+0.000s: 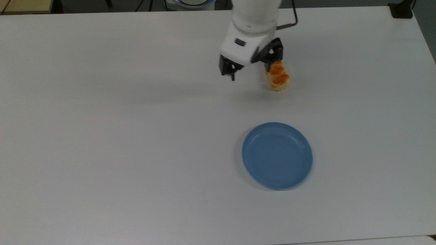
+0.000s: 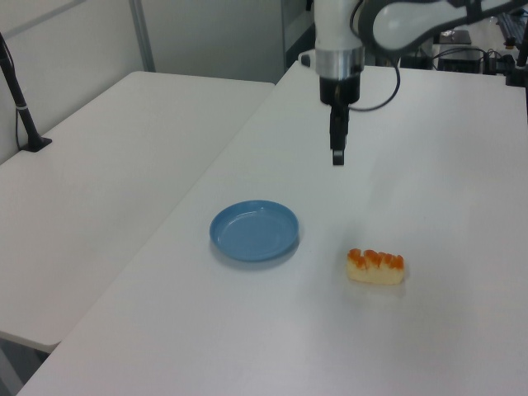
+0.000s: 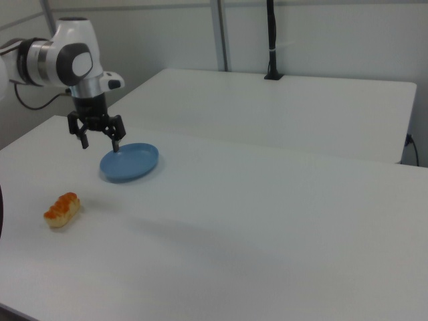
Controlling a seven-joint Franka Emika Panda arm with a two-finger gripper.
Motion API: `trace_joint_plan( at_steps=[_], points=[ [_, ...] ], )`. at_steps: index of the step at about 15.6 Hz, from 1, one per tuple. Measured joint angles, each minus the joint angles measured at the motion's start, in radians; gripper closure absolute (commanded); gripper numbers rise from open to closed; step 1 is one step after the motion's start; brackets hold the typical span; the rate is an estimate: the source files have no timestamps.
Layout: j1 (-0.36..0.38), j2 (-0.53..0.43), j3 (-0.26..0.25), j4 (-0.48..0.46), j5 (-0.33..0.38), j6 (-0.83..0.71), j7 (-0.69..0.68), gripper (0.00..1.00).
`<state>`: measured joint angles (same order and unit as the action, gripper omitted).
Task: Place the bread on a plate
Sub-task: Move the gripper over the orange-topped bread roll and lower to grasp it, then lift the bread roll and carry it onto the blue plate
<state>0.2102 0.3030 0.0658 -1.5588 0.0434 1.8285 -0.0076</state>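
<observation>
Far end of the bread (image 1: 279,79) behind the gripper (image 1: 251,70) in the top view

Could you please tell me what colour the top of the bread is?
Glossy orange-brown lumps over pale yellow sides on the small oblong bun; clearest in the left view.

Bread (image 2: 376,266) lies flat beside empty blue plate (image 2: 253,231).

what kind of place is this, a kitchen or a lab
Probably a robotics lab, not a kitchen: a robot arm works over bare white tables, and cables and equipment sit behind them.
</observation>
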Motion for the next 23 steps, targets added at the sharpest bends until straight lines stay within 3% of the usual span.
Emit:
trace_joint_plan(
  at_steps=[10, 18, 19, 23],
  points=[
    [0.198, 0.094, 0.001, -0.014, 0.0, 0.011, 0.135, 0.0],
    [0.244, 0.189, 0.0, -0.044, -0.002, 0.011, 0.149, 0.0],
    [0.244, 0.191, 0.0, -0.059, -0.009, 0.011, 0.149, 0.04],
    [0.262, 0.192, 0.0, -0.117, -0.027, 0.038, 0.148, 0.49]
  ],
)
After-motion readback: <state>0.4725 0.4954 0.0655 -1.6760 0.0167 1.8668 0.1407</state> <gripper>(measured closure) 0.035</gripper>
